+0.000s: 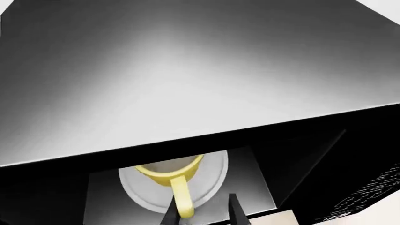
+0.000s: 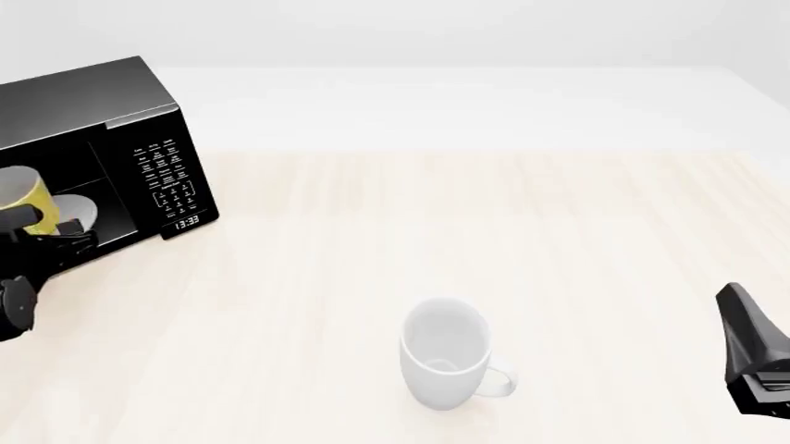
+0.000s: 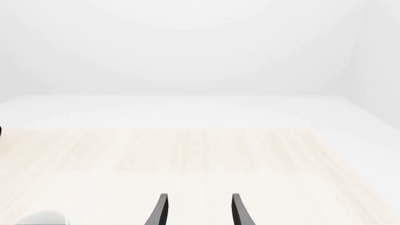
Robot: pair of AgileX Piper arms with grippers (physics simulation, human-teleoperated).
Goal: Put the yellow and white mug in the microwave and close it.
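Note:
The black microwave [image 2: 117,111] stands at the table's far left, its cavity open. The yellow and white mug [image 2: 25,199] sits upright on the white round plate [image 1: 212,180] inside. In the left wrist view the mug [image 1: 170,169] has its yellow handle pointing back toward my left gripper [image 1: 202,214]. The handle's end lies between the spread fingers, close to one finger [image 1: 168,216]. That gripper [image 2: 50,228] is at the cavity's mouth, open. My right gripper [image 3: 200,210] is open and empty, low at the table's right front. The door is out of view.
A larger all-white mug [image 2: 447,353] stands upright near the table's front middle, handle to the right; its rim shows in the right wrist view [image 3: 40,218]. The keypad panel [image 2: 173,180] faces the table. The right arm [image 2: 756,363] is at the right edge.

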